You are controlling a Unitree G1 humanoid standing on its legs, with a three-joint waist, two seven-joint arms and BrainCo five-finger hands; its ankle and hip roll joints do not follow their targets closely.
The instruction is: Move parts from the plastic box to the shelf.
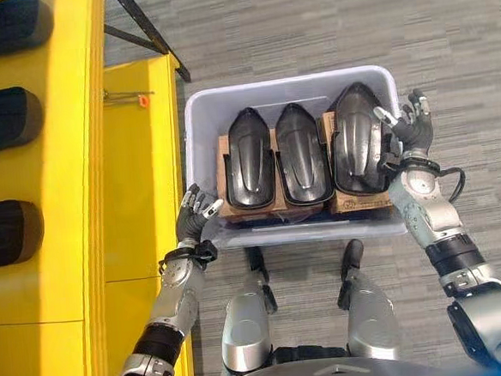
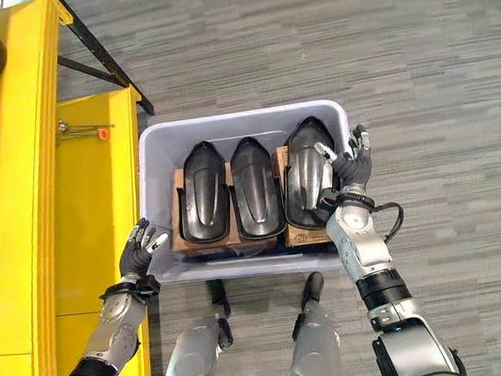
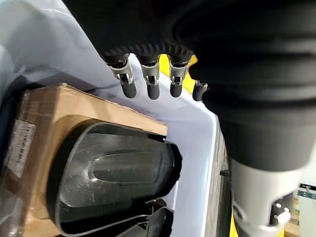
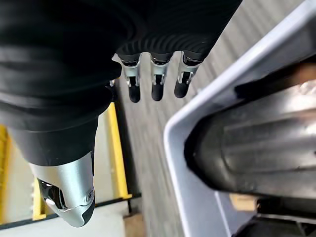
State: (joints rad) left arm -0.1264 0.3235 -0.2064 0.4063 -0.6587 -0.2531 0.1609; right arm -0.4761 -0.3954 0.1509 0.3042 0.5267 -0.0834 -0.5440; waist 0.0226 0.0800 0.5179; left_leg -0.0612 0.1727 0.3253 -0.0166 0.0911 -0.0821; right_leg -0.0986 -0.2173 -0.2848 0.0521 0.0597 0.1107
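While your left hand waits with relaxed fingers at the near left corner of the plastic box, your right hand spreads loose fingers over the right rim beside the tallest part, likely for a grasp. Three parts stand on cardboard inside so they lift cleanly. Beyond, to your left, the yellow shelf holds others.

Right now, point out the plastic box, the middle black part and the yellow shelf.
plastic box (image 1: 288, 87): left eye view, far rim.
middle black part (image 1: 301, 154): left eye view, raised centre.
yellow shelf (image 1: 64, 167): left eye view, top face.
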